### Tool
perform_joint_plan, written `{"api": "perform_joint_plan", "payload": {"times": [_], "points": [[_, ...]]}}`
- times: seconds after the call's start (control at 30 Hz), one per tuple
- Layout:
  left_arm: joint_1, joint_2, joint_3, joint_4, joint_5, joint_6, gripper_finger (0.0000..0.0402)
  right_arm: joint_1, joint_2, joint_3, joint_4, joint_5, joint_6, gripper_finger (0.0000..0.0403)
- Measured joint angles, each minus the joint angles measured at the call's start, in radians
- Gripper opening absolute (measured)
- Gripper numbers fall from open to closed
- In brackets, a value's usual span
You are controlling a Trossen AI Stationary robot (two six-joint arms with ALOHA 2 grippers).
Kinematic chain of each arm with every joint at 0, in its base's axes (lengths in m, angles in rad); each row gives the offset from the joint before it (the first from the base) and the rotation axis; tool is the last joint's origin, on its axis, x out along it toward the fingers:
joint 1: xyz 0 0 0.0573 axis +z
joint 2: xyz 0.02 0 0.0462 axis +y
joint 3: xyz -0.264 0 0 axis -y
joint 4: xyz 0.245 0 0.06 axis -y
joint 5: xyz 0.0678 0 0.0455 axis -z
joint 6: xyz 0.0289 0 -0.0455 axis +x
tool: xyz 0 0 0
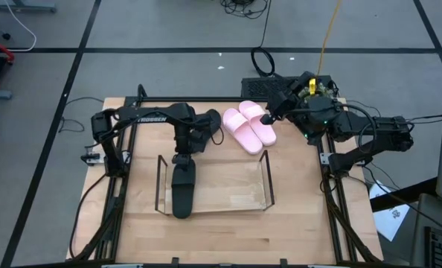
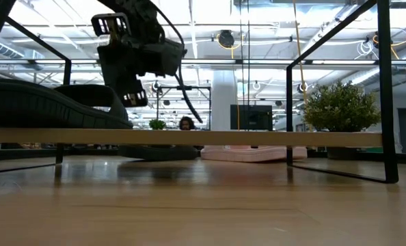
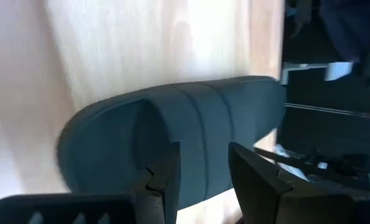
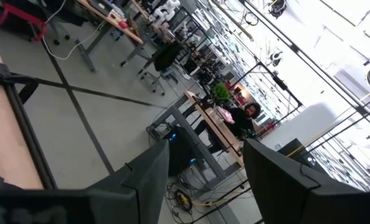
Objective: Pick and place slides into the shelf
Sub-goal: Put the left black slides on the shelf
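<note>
Wooden surface [image 1: 295,223], wooden shelf [image 1: 264,179] mid-board with dark wire end frames.

One black slide [image 1: 183,187] lies on the shelf at its left end, directly below the left tool [image 1: 182,158]. Second black slide [image 1: 203,126] sits on the surface behind that tool, just beside the pink pair [image 1: 248,126], which is still outside the shelf's far right corner.

Left tool hovers over the placed slide's strap, fingers [image 3: 166,180] parted, gripping nothing; looks like a just-finished release. Right tool [image 1: 268,119] is raised by the pink pair's far edge, fingers spread, empty; its camera looks out into the room.

Step, my read: first slide placed, three left. Next move calls for lifting the left tool straight clear of the strap, then reaching back for the second black slide and setting it next to the first, without nudging the shelf.
</note>
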State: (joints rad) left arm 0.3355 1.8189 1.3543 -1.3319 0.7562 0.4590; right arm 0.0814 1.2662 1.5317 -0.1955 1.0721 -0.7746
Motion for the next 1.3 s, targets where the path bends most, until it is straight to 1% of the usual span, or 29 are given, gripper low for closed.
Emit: {"api": "perform_joint_plan", "payload": {"times": [0.13, 0.33, 0.5, 0.73, 0.9, 1.2, 1.3], "points": [[-0.003, 0.033, -0.015, 0.0, 0.018, 0.008, 0.0127, 0.0, 0.0, 0.0, 0.0, 0.0, 0.0, 0.0196], [0.007, 0.028, -0.016, -0.001, 0.03, 0.015, 0.0127, 0.0, 0.0, 0.0, 0.0, 0.0, -0.001, 0.0196], [0.015, 0.027, -0.016, 0.001, -0.019, 0.017, 0.0127, 0.0, 0.0, 0.0, 0.0, 0.0, -0.004, 0.0196], [0.062, 0.027, -0.016, 0.0, -0.019, -0.002, 0.0127, 0.0, 0.0, 0.0, 0.0, 0.0, -0.004, 0.0196], [0.043, 0.027, -0.016, -0.001, 0.003, 0.009, 0.0127, 0.0, 0.0, 0.0, 0.0, 0.0, -0.004, 0.0196], [0.023, 0.027, -0.016, 0.0, 0.002, 0.013, 0.0127, 0.0, 0.0, 0.0, 0.0, 0.0, -0.004, 0.0196], [0.023, 0.027, -0.035, 0.011, 0.003, 0.01, 0.0127, 0.003, 0.0, 0.0, 0.0, 0.0, -0.004, 0.0196]]}}
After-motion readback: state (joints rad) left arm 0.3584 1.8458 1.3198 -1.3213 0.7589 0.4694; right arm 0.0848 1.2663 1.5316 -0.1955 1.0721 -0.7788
